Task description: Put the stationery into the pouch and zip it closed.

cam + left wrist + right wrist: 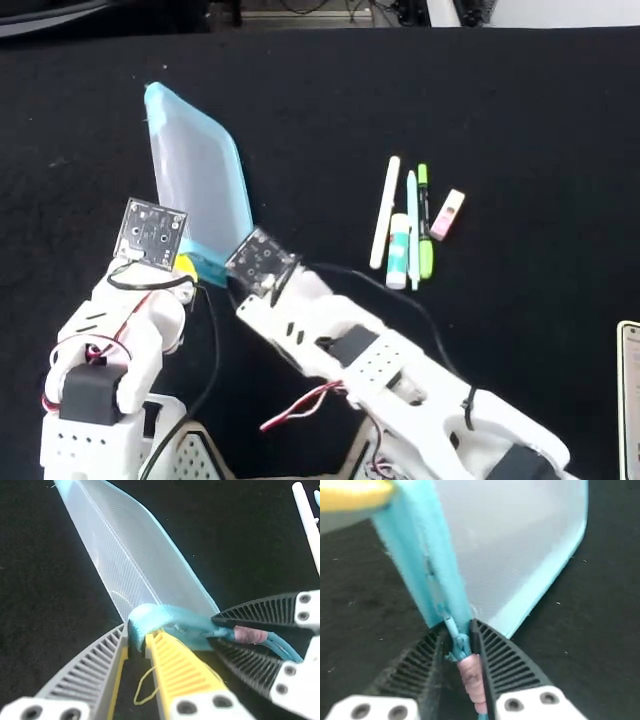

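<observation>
Looks like unzipping: left end effector (139, 631) clamps pouch (195, 185) corner, right end effector (462, 630) pinches zip pull (470, 677) — stationery (410, 225) outside. Next: draw pull along.

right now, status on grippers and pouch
Left gripper shut on pouch corner. Right gripper shut on zipper pull. Stationery out on table, nothing blocking.

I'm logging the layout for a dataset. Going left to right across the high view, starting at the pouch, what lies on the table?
pouch → white stick → glue stick → light blue pen → green highlighter → pink eraser
</observation>
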